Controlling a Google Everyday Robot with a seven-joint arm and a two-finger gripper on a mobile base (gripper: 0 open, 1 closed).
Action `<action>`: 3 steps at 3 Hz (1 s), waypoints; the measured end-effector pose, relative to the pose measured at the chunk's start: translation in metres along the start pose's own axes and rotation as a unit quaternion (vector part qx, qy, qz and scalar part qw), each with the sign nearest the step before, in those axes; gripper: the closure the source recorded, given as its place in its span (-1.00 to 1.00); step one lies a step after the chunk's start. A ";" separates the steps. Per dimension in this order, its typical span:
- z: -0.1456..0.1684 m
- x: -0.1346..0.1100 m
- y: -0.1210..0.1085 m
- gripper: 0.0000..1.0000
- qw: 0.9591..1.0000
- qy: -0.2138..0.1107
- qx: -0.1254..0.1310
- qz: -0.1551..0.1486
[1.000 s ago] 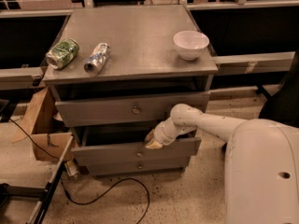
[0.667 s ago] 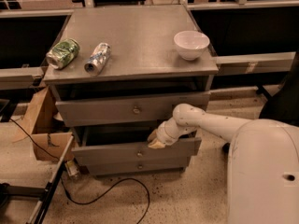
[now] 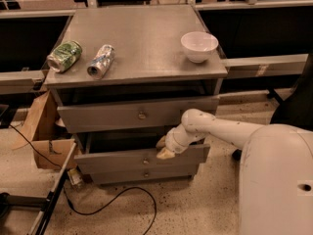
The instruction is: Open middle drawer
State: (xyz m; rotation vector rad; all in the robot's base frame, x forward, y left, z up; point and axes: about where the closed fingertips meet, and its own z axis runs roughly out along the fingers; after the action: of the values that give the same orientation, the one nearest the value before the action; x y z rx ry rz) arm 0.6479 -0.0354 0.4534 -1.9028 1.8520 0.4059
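The grey cabinet point(image 3: 137, 48) has three drawer fronts. The middle drawer point(image 3: 117, 161) has a medium-height grey front with a small brass knob point(image 3: 145, 160). It stands out a little from the cabinet, with a dark gap above it. My gripper point(image 3: 162, 149) is at the top edge of this front, right of centre, above and to the right of the knob. My white arm point(image 3: 220, 131) reaches in from the right. The taller top drawer point(image 3: 98, 116) sits above it and the short bottom drawer point(image 3: 146, 174) below it.
On the cabinet top lie a green can point(image 3: 64, 56) and a silver can point(image 3: 100, 61), both on their sides, and a white bowl point(image 3: 199, 46) stands at the right. A cardboard box point(image 3: 46, 141) stands left of the cabinet. A black cable point(image 3: 112, 199) runs over the floor.
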 end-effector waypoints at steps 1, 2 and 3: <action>0.003 0.015 0.046 -0.92 0.999 0.022 -0.043 -0.009; 0.004 0.014 0.046 -1.00 0.999 0.022 -0.043 -0.009; 0.011 0.018 0.079 -1.00 0.997 0.026 -0.071 -0.024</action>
State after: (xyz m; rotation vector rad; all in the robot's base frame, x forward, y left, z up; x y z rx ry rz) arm 0.5718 -0.0452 0.4255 -2.0652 1.8508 0.4903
